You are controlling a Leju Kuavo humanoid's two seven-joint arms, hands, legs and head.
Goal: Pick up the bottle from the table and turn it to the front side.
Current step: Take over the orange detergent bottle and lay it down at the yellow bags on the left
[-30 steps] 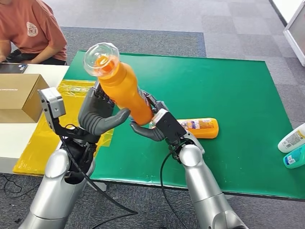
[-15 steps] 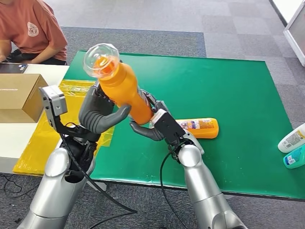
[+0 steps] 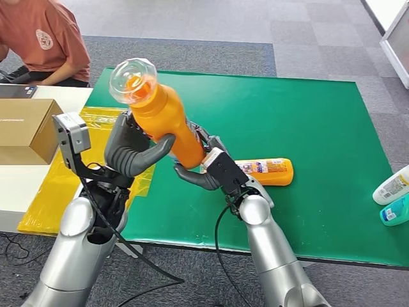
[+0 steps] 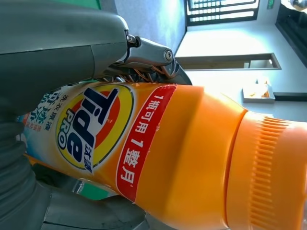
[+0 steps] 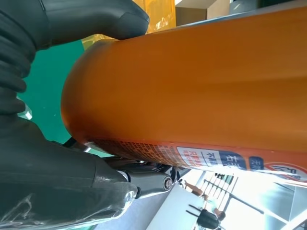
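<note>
An orange Tide bottle with a clear cap hangs tilted above the near left part of the green mat, cap end up and to the left. My left hand grips its middle, thumb across the front and fingers behind. The bottle's base sits in the grip of my right hand. In the left wrist view the Tide label faces the camera, with my left hand wrapped around the bottle. The right wrist view has the plain orange side of the bottle in my right hand.
A second orange bottle lies on the mat just right of my right hand. A white bottle and a teal bottle lie at the right edge. A cardboard box and yellow sheet sit left. A person sits far left.
The bottle's cap end has shifted slightly up and left, and my left thumb has slid a little higher on the bottle. My left hand has closed on the bottle; my right hand keeps its hold.
</note>
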